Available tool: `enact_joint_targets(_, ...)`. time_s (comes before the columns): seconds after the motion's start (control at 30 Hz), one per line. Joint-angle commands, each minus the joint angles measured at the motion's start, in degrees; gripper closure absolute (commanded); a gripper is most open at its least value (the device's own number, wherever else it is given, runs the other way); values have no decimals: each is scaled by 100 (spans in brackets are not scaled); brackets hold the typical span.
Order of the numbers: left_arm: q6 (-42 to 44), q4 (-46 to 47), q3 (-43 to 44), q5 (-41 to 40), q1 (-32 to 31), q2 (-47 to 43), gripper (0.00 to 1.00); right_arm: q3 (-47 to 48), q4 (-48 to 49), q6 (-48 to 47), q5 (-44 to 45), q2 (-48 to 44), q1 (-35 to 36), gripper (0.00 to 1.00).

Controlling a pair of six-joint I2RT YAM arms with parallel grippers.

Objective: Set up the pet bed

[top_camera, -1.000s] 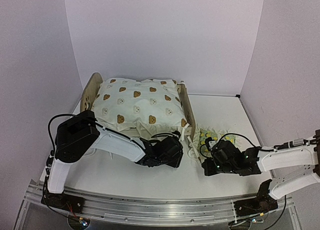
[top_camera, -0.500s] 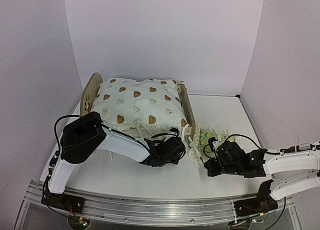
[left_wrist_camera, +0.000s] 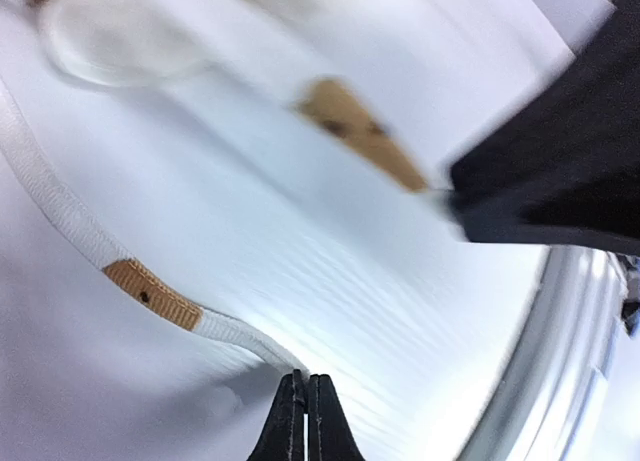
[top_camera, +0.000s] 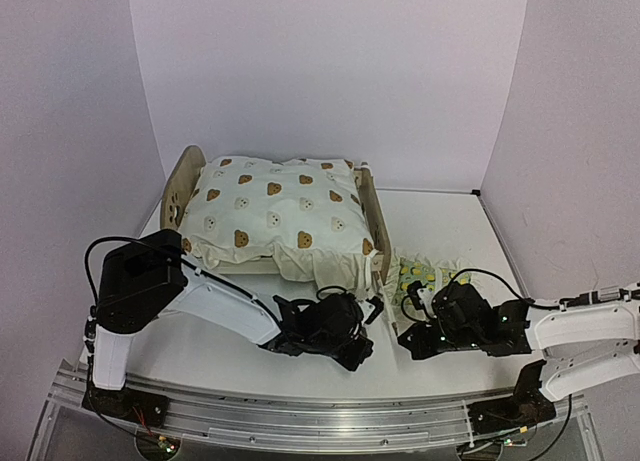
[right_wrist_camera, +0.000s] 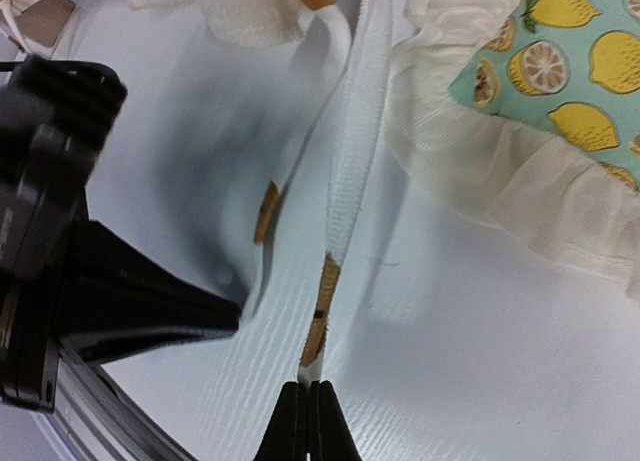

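Change: left gripper (left_wrist_camera: 303, 381) was open a second ago at the cushion's near corner. Now its jaws are closed flat on the end of the left tie strap (left_wrist_camera: 62, 217), and the arm has drawn back toward its base, so the strap trails ahead of the tips across the table (top_camera: 450, 221). Right gripper (right_wrist_camera: 307, 386) is unchanged, jaws closed and pinching the end of the right tie strap (right_wrist_camera: 345, 181), which runs straight ahead from its tips. The lemon pillow (right_wrist_camera: 560, 51) lies ahead and to the right of that gripper.

The pet bed (top_camera: 182, 186) sits ahead and to the left of both grippers, well beyond the tips. The cushion (top_camera: 275, 211) is piled in it, its near edge hanging over the near rail.

Judgement: both ties are now in hand, so tying the cushion to the bed looks like the step in progress. Cushion in, ties not yet fastened, pillow not yet placed.
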Motion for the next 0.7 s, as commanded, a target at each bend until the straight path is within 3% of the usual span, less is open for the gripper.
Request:
enact_joint_targets(0.0,136,-216,-14,871,-127,-576,100,104,-71,-54,-1088,238,66,100)
enact_joint_targets(0.1,21,-482,15,739,-155,-845,100,155,-166,-63,-1307,317,139,100)
enact_joint_targets(0.27,-181,-1238,0,-147,-154,-1177,100,53,-284,-7,-1470,52,213,100)
enact_joint_targets(0.67,105,-1969,677,54,-252,-1348,100,-73,-346,-37,-1469,304,230,100)
